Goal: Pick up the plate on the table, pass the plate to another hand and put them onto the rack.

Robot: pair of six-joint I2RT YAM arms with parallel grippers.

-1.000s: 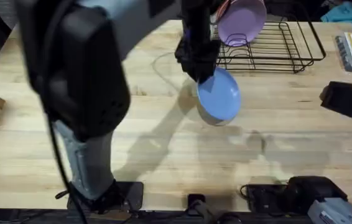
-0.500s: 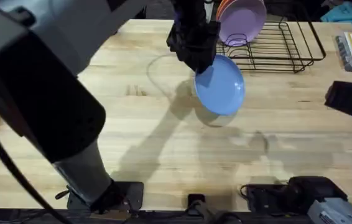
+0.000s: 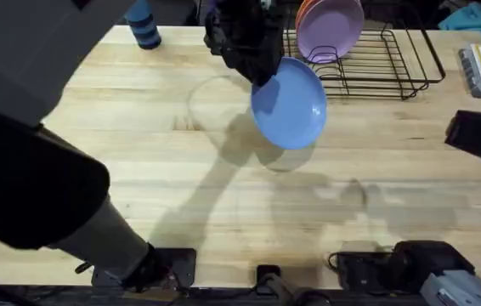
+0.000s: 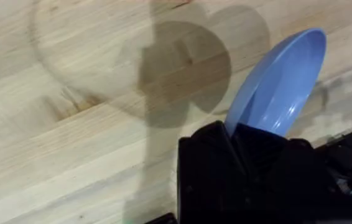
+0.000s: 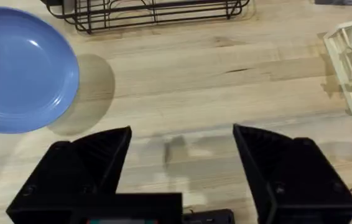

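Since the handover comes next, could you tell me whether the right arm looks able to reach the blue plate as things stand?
Probably yes: the plate hangs above the table, held by the left end effector, and the open right end effector faces bare tabletop toward it.

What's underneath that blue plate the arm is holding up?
Under the plate, held tilted off the surface by the left gripper, there is bare wooden table with the plate's shadow on it. The rim section inside the gripper is covered.

One blue plate [image 3: 290,104], one lilac plate [image 3: 331,27], one orange plate [image 3: 303,15], one rack [image 3: 376,61].
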